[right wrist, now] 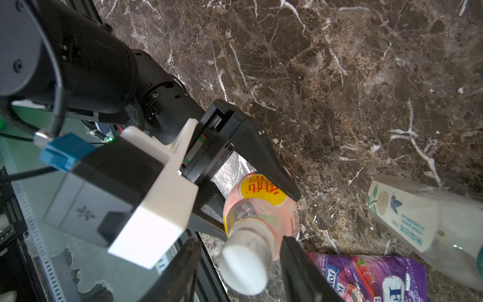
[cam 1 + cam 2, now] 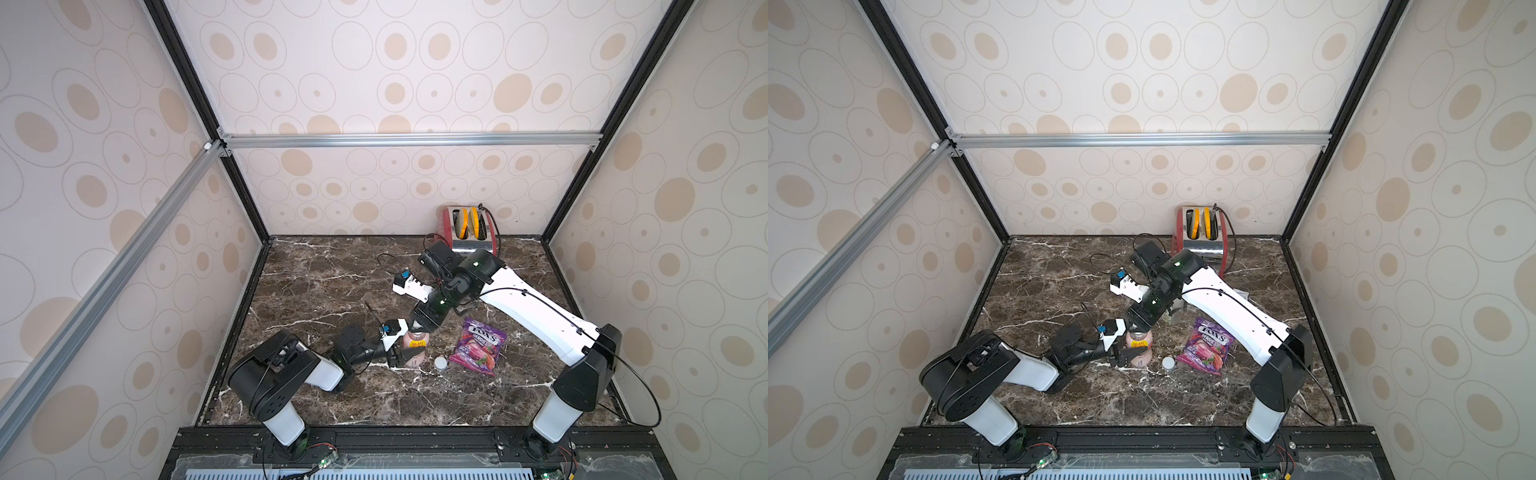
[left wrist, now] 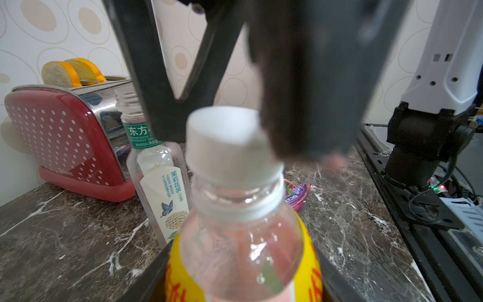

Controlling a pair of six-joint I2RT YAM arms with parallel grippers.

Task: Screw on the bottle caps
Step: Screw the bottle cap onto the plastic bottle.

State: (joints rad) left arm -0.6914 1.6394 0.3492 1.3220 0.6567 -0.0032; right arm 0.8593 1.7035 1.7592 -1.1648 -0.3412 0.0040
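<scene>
The pink bottle (image 2: 414, 345) (image 2: 1139, 345) with a yellow-red label stands upright near the front middle, and my left gripper (image 2: 415, 354) (image 3: 243, 287) is shut on its body. A white cap (image 3: 224, 138) (image 1: 244, 269) sits on its neck. My right gripper (image 2: 419, 326) (image 1: 240, 239) hangs over it from above, open. Its fingers (image 1: 295, 264) flank the cap with a gap on each side. A second white cap (image 2: 441, 363) (image 2: 1168, 363) lies loose on the table to the right of the bottle. The clear bottle (image 3: 162, 188) (image 1: 418, 222) with a white-green label stands uncapped further back, mostly hidden under the right arm in both top views.
A purple candy bag (image 2: 478, 347) lies just right of the loose cap. A red toaster (image 2: 467, 230) with two yellow slices stands against the back wall. The dark marble table (image 2: 316, 291) is walled on three sides.
</scene>
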